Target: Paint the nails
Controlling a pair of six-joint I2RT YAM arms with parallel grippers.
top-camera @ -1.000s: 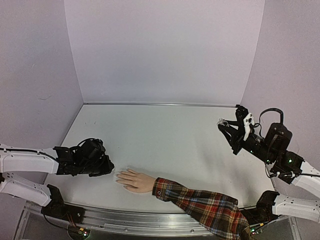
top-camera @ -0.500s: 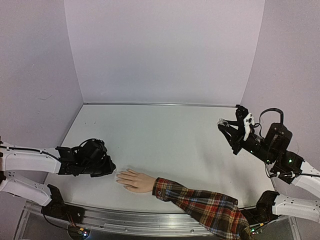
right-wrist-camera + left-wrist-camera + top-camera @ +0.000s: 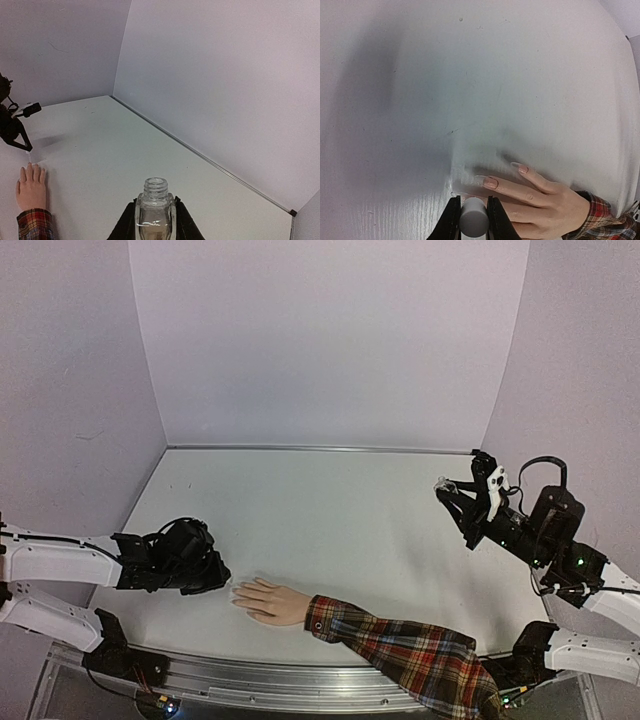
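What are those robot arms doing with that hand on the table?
They are set up to paint nails. The left gripper is pinching a small grey cap right at the fingertips of a pale hand in a plaid sleeve, lying flat on the table. The right gripper holds an open glass bottle off to the side. The nails look pinkish.

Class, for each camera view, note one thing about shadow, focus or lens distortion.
Top external: even, soft light, no harsh glare. Left wrist: a broad soft shadow darkens the table; the grey cap at the lens is blurred, the hand sharper. Right wrist: the glass bottle is close yet fairly sharp; a faint shadow lies beside the hand.
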